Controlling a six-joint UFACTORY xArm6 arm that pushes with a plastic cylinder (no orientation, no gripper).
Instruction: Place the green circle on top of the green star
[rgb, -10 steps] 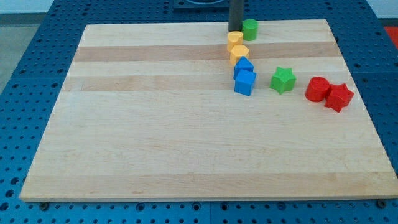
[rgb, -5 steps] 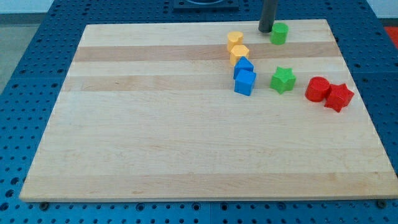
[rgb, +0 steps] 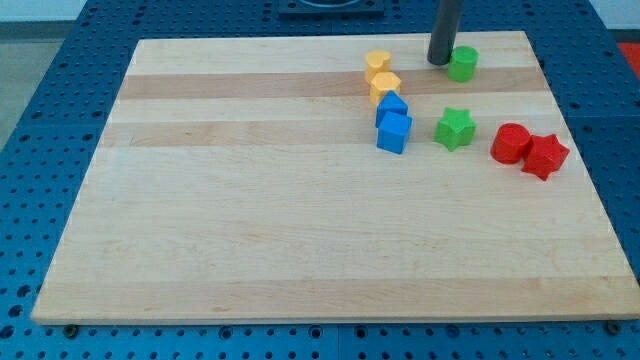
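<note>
The green circle (rgb: 462, 64) sits near the board's top edge, right of centre. My tip (rgb: 440, 61) is just to its left, touching or nearly touching it. The green star (rgb: 455, 128) lies below the circle, slightly to the view's left, with bare wood between them.
Two yellow blocks (rgb: 380, 77) and two blue blocks (rgb: 393, 122) form a column left of the star. A red cylinder (rgb: 511, 143) and a red star (rgb: 545, 155) lie to its right. The wooden board (rgb: 250, 220) sits on a blue pegboard.
My tip has moved right and slightly down along the top edge, pushing the green circle right, away from the yellow blocks. The other blocks have not moved.
</note>
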